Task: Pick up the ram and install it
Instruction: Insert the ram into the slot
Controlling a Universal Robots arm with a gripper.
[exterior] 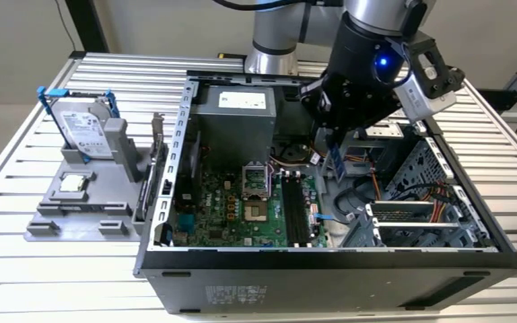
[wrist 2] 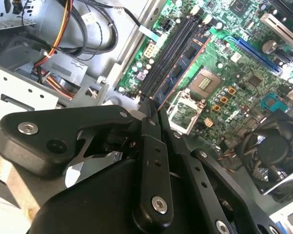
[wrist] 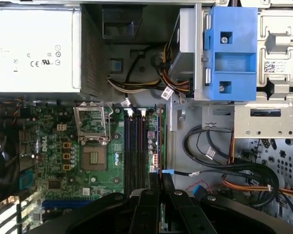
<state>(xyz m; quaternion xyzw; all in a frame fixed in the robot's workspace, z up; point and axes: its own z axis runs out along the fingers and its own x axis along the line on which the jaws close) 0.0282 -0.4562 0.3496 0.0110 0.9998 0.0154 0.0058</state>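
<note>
slatted metal table (exterior: 25,269) carries a computer case (exterior: 330,282) lying with its open side up. inside: green motherboard (exterior: 231,215) flat on the case floor, bare cpu socket (exterior: 254,202) with its latch frame flipped open, grey power supply (exterior: 236,114) at the far end. blue drive bracket (wrist: 229,53) near bundled orange and black cables (wrist: 244,180). at the exterior view's left, a grey fixture (exterior: 79,215) holds a hard drive (exterior: 83,131) upright in a blue-edged frame. a small square silver chip (exterior: 73,183) lies flat on the fixture near the drive.
</note>
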